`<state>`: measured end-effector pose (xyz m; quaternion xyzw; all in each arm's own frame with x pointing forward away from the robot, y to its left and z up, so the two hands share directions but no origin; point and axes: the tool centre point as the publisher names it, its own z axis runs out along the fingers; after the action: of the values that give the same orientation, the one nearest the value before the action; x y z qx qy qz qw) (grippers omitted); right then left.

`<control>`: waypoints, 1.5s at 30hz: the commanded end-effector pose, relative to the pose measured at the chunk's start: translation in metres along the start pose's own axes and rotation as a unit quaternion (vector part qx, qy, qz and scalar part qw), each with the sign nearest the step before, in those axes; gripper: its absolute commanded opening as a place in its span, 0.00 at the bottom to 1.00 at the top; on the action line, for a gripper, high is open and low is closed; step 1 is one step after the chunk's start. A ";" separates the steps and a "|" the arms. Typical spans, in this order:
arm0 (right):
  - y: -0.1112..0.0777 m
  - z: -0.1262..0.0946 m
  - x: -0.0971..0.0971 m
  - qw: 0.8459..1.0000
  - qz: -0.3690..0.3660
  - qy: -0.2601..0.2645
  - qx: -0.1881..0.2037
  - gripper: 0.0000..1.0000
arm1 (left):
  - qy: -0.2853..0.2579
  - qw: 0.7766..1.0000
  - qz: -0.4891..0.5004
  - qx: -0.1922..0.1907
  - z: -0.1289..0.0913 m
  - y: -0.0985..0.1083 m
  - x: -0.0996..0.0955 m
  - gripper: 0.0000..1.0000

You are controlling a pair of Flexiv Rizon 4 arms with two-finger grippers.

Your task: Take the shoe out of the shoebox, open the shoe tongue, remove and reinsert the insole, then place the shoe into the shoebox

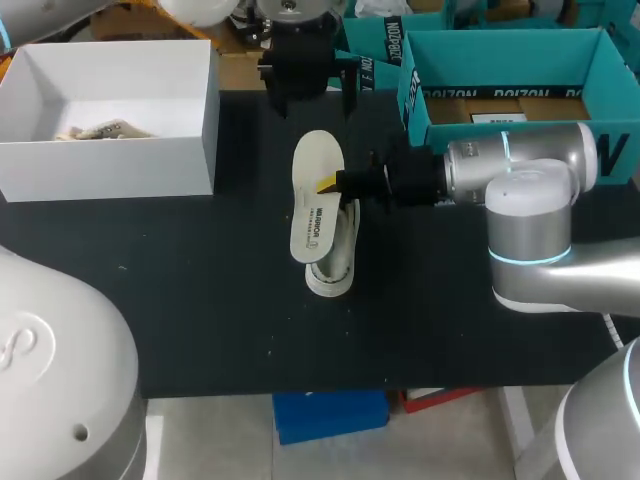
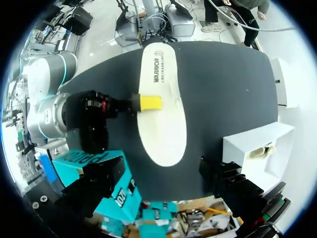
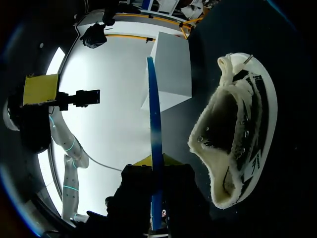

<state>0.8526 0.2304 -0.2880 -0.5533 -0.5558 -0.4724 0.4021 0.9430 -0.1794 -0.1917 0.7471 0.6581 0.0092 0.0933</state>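
Note:
My right gripper [image 1: 333,183] is shut on the white insole [image 1: 314,195] and holds it flat above the table; one yellow tip shows on its edge. In the right wrist view the insole [image 3: 154,144] is edge-on, a thin blue line between the fingers [image 3: 143,196]. The white fleece-lined shoe [image 1: 337,262] stands upright on the black table, partly under the insole, and beside the gripper in the right wrist view [image 3: 237,136]. My left gripper [image 1: 304,72] hangs open over the table's back edge, looking down on the insole [image 2: 161,111]. The white shoebox [image 1: 110,115] stands at the back left.
Teal open boxes [image 1: 510,85] stand at the back right, close behind my right arm. The shoebox holds the other fleece-lined shoe. The black table top [image 1: 200,290] has bare room in front of and left of the shoe.

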 end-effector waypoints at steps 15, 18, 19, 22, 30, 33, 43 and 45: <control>0.000 0.002 -0.001 1.000 0.000 0.000 -0.002 0.00 | -0.015 1.000 -0.016 0.021 0.020 0.060 0.000 1.00; 0.000 0.002 -0.001 1.000 0.000 0.000 -0.002 0.00 | -0.015 1.000 -0.018 0.020 0.022 0.064 -0.001 1.00; 0.000 0.002 -0.001 1.000 0.000 0.000 -0.002 0.00 | -0.015 1.000 -0.019 0.020 0.022 0.065 -0.001 1.00; 0.000 0.002 -0.001 1.000 0.000 0.000 -0.002 0.00 | -0.014 1.000 -0.020 0.020 0.020 0.062 -0.002 1.00; 0.000 0.002 -0.001 1.000 0.000 0.000 -0.002 0.00 | -0.019 0.999 -0.021 0.026 0.010 0.025 -0.004 1.00; 0.000 0.002 -0.001 1.000 0.000 0.000 -0.002 0.00 | -0.021 0.999 -0.022 0.031 0.007 0.004 -0.005 1.00; 0.000 0.002 -0.001 1.000 0.000 0.000 -0.002 0.00 | -0.015 0.999 -0.012 0.033 -0.012 -0.065 -0.009 1.00; 0.000 0.002 -0.001 1.000 0.000 0.000 -0.002 0.00 | -0.015 0.999 -0.010 0.032 -0.016 -0.082 -0.010 1.00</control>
<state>0.8527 0.2306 -0.2881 -0.5534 -0.5557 -0.4725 0.4021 0.8886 -0.1866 -0.1910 0.7451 0.6633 -0.0455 0.0529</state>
